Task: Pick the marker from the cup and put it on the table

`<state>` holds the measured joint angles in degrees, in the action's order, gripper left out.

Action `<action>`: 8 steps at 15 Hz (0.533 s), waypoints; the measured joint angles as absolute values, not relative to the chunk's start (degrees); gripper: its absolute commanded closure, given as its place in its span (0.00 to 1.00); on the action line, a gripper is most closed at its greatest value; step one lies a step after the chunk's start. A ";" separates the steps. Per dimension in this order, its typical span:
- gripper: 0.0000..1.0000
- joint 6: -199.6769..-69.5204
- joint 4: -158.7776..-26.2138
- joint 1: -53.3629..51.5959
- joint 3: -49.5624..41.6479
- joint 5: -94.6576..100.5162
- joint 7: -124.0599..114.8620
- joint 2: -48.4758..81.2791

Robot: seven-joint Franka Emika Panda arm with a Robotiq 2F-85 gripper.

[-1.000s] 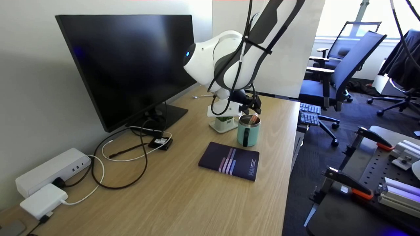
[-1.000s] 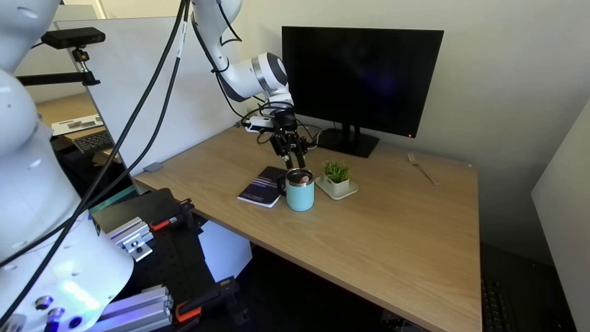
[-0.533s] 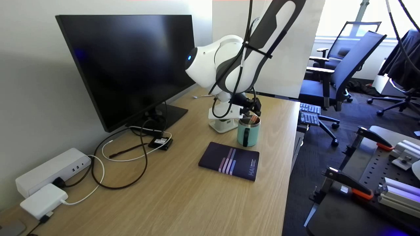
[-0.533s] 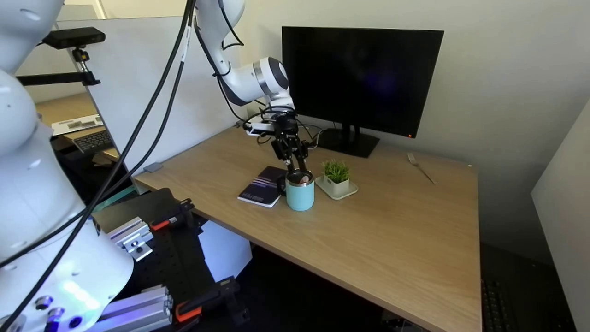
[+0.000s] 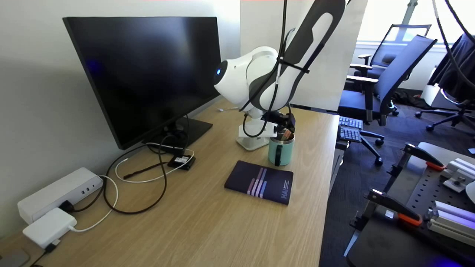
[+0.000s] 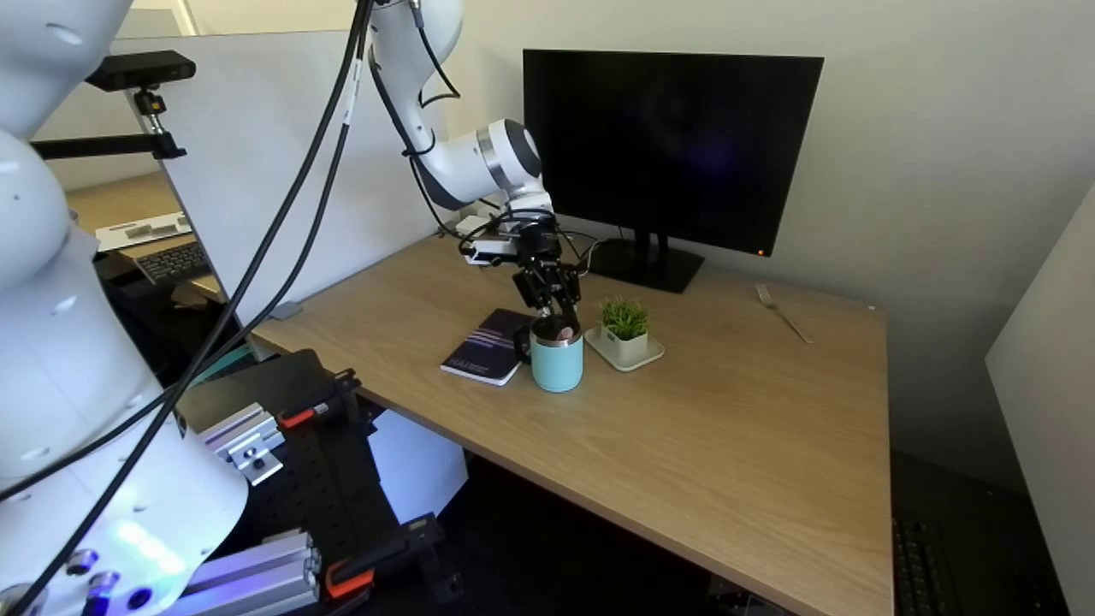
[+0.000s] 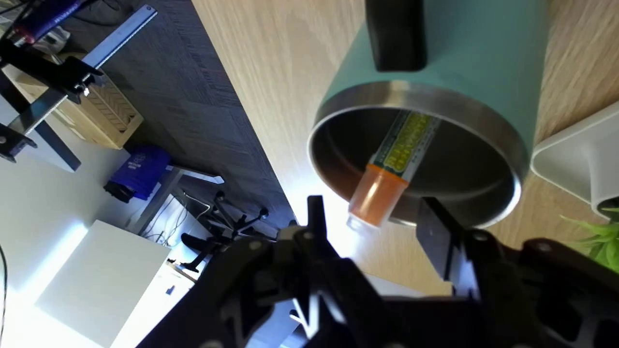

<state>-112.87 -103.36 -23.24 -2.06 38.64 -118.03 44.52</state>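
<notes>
In the wrist view, a teal-green cylindrical cup with a steel rim holds a short, orange-capped marker, leaning, its capped end past the rim. The black two-fingered gripper is at the cup's mouth, fingers apart, that end showing between them; contact cannot be told.

In an exterior view, a dark striped rectangular notebook lies just beside the cup on the light wood-grain table.

In an exterior view, a small white pot with a green plant stands near the cup; a silver fork lies well apart from the cup.

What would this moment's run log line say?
black two-fingered gripper: open | orange-capped cylindrical marker: leaning in teal metal-rimmed cylindrical cup, ungripped | light wood-grain table: awaiting marker
</notes>
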 measured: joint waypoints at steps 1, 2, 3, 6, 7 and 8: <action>0.49 -113.01 -103.35 -23.20 -2.21 39.07 -118.03 44.61; 0.51 -113.11 -103.35 -23.13 -2.29 39.45 -118.03 44.70; 0.53 -113.21 -103.35 -23.06 -2.31 39.79 -118.03 44.82; 0.54 -113.36 -103.29 -23.05 -2.31 40.37 -118.03 45.11; 0.54 -113.40 -103.21 -23.04 -2.31 40.42 -118.03 45.23; 0.53 -113.48 -103.15 -23.05 -2.31 40.43 -118.03 45.35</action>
